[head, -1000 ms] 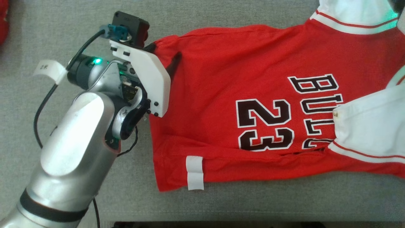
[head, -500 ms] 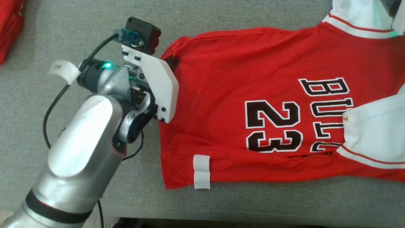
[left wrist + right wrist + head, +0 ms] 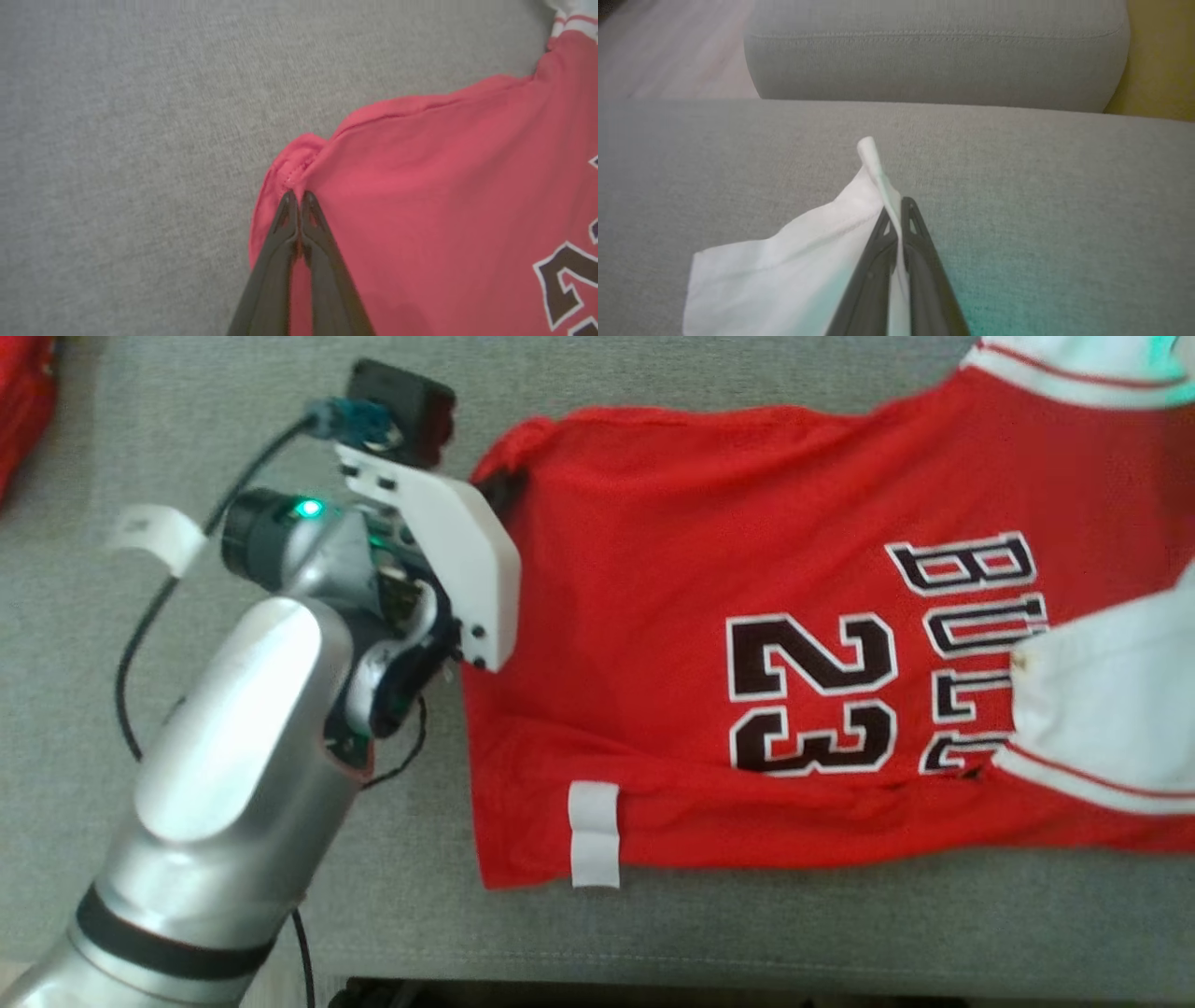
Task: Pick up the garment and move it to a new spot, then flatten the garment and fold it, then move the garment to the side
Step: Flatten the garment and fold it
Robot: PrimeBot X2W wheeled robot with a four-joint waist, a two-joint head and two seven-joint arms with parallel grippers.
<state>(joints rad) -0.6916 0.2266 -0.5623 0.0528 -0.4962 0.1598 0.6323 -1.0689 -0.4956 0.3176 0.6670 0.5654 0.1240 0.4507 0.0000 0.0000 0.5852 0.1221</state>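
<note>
Left gripper (image 3: 296, 193): fingers pressed together, pinching the far hem corner of the garment (image 3: 672, 616); the red cloth bunches into a small fold right at the tips.

Right gripper (image 3: 897, 205): fingers likewise closed, with the edge of a white sleeve (image 3: 784, 261) caught between them; a thin twist of white cloth stands up past the tips; the rest of that sleeve lies slack on the grey cushion (image 3: 766, 933), to the left in my right wrist view.

Garment position: red jersey, print side up, spread across the cushion; hem toward my left, collar end toward my right and cut off by the edge of the head view; the number 23 (image 3: 812, 695) reads sideways; a second white sleeve (image 3: 1102, 700) is folded in over the chest and covers part of the lettering (image 3: 971, 569); a long crease runs along the near side; a white tape tab (image 3: 594, 835) sits on the hem near the near corner.

Surroundings: a second grey cushion block (image 3: 938, 60) lies beyond the working surface; some red fabric (image 3: 19, 420) shows at the far left edge of the head view, well apart from the jersey.
</note>
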